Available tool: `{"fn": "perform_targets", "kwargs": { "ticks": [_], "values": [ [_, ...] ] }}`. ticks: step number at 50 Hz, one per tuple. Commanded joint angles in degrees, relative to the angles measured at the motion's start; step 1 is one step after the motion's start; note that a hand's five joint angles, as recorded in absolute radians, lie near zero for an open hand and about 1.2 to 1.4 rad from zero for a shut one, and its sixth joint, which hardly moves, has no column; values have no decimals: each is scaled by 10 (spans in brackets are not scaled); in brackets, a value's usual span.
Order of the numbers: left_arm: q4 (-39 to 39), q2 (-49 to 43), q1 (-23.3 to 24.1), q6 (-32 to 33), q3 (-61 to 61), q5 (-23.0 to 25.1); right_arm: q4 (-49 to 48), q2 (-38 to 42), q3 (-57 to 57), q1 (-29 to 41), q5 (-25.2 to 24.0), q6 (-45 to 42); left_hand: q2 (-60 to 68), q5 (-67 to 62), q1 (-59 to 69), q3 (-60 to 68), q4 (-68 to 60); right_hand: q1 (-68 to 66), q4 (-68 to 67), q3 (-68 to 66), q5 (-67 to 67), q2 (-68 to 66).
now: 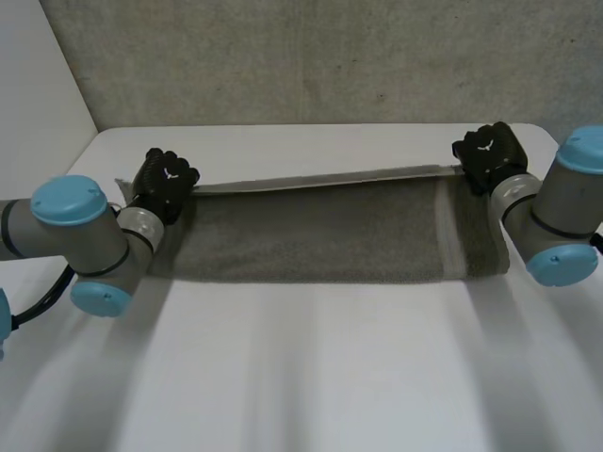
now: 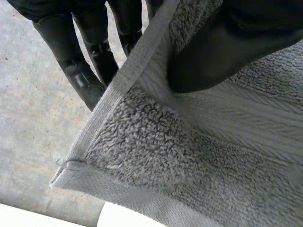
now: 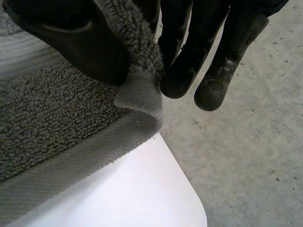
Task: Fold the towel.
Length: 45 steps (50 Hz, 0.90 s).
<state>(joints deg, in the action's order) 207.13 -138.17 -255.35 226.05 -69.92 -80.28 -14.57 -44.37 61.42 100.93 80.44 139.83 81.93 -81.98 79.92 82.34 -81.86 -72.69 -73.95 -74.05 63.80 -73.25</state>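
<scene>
Folding is nearly done: black left hand (image 1: 166, 179) and black right hand (image 1: 488, 151) are each pinching a far corner of the grey terry towel (image 1: 320, 235); laying both down at the far side and letting go seems next.

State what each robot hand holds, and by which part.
Both hold the grey towel: left robot hand on its far edge near one corner, right robot hand at the other far corner.

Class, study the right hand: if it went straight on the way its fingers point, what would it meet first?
The right hand, pinching the towel, points past the table corner. The way looks free up to the grey concrete beyond; depth unclear.
</scene>
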Motion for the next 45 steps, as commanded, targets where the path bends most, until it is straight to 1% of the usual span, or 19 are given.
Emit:
{"fn": "perform_targets", "kwargs": {
  "ticks": [1, 4, 6, 10, 16, 17, 18, 20, 26, 31, 32, 34, 35, 36, 40, 42, 43, 44, 45],
  "values": [
    [37, -2, 15, 1, -3, -27, 2, 28, -12, 6, 35, -3, -719, 820, -699, -723, 719, 627, 639, 641, -638, 632],
    [50, 0, 15, 1, -3, -39, 2, 25, -12, 6, 44, -4, -719, 820, -699, -723, 719, 627, 639, 641, -638, 632],
    [71, 3, 15, 1, -3, -58, 2, 16, -10, 6, 54, -2, -719, 820, -699, -723, 719, 627, 639, 641, -638, 632],
    [79, 9, 15, 1, -3, -63, 2, -4, -2, 8, 56, 0, -719, 820, -699, -723, 719, 627, 639, 641, -638, 632],
    [79, 40, 14, -1, -10, -65, 3, -71, 32, 7, 55, 3, -719, 820, -699, -723, 719, 627, 639, 641, -638, 632],
    [76, 51, 14, -3, -18, -65, 6, -94, 45, 6, 54, 4, -719, 820, -699, -723, 719, 627, 639, 641, -638, 632],
    [76, 51, 13, -3, -18, -65, 6, -94, 45, 6, 54, 4, -719, 820, -699, -723, 719, 627, 639, 641, -638, 632],
    [73, 80, 7, -7, -46, -64, 16, -135, 80, 1, 49, 6, -719, 820, -699, -723, 719, 627, 639, 641, -638, 632],
    [72, 120, 2, -20, -96, -60, 53, -184, 129, -1, 39, 6, -719, 819, -699, -723, 718, 627, 639, 641, -638, 632],
    [69, 148, -7, -42, -152, -57, 128, -205, 164, -2, 16, 11, -705, 806, -685, -710, 705, 627, 639, 641, -638, 632],
    [69, 148, -7, -42, -152, -57, 128, -205, 164, -2, 16, 11, -705, 806, -685, -709, 705, 627, 639, 641, -638, 632],
    [64, 178, -11, -45, -194, -53, 181, -207, 178, -3, 8, 23, -705, 806, -685, -709, 705, 586, 599, 600, -597, 592],
    [64, 178, -11, -45, -195, -53, 182, -207, 178, -3, 8, 23, -705, 806, -685, -709, 705, 586, 598, 599, -597, 591],
    [62, 195, -14, -45, -216, -50, 205, -208, 183, -4, 2, 32, -705, 806, -685, -709, 705, 569, 582, 583, -580, 575],
    [60, 227, -19, -49, -260, -36, 231, -213, 197, -11, -18, 51, -705, 806, -685, -709, 705, 542, 555, 556, -553, 548],
    [53, 256, -24, -71, -298, -16, 232, -216, 215, -33, -49, 66, -705, 806, -685, -709, 705, 542, 555, 556, -553, 548],
    [53, 256, -24, -71, -298, -16, 232, -216, 215, -33, -49, 66, -705, 806, -685, -709, 705, 542, 555, 556, -553, 548],
    [43, 267, -27, -93, -312, -7, 232, -215, 222, -43, -68, 70, -705, 806, -685, -709, 705, 542, 555, 556, -553, 548],
    [42, 267, -27, -93, -312, -7, 232, -215, 222, -43, -68, 70, -705, 806, -685, -709, 705, 542, 555, 556, -553, 548]
  ]
}}
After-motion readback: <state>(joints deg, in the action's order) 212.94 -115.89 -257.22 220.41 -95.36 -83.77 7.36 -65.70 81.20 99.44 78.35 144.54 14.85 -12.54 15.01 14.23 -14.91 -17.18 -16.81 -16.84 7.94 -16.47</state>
